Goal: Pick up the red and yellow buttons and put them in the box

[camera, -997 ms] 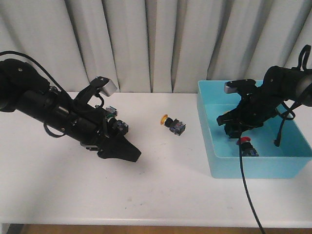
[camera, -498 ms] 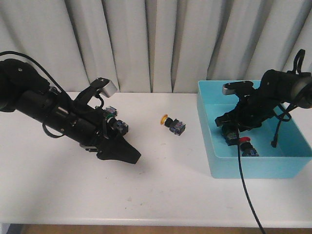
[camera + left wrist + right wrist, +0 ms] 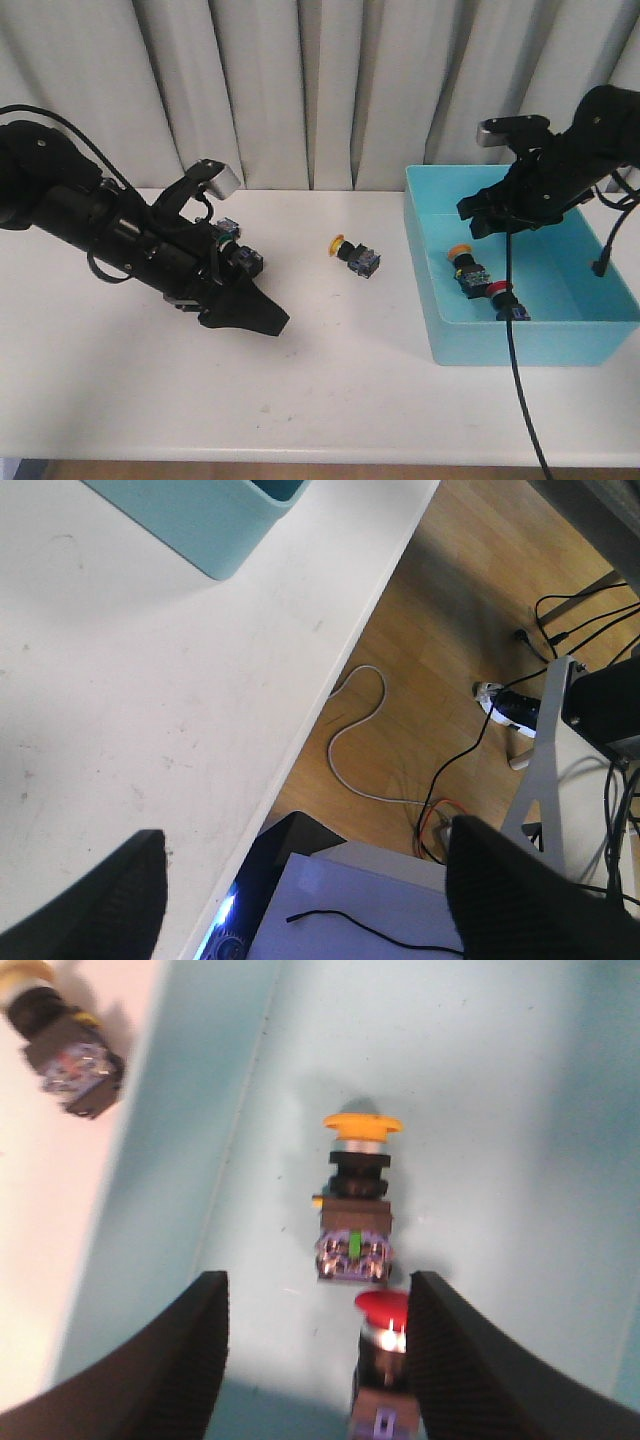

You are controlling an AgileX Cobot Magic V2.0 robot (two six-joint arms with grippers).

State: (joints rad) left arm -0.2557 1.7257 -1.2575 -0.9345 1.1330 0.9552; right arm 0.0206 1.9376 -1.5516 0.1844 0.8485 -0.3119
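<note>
Clearing the box: your step in hand; right gripper [image 3: 487, 212] hangs over the box [image 3: 425, 300], fingers spread, carrying nothing.
Box contents: yellow button [image 3: 357, 1192] and red button [image 3: 384, 1350] lie on the floor, side by side, just apart.
Left on table: one more yellow button [image 3: 355, 255], on its side, between the left gripper [image 3: 255, 315] and the box wall.
Left gripper: high over the table, fingers parted in the wrist view, nothing between them.
Behind the left arm: more switches [image 3: 238, 252], cap colours too hidden to tell.
Next reach, my judgement: lift the right gripper above the rim before you cross the near wall; the table button is just outside it.
Grip advice: take the black body across its flats, not the round cap, which would likely slip.
Risk: cable [image 3: 512, 330] trails over the front wall; keep it from dragging the box.
</note>
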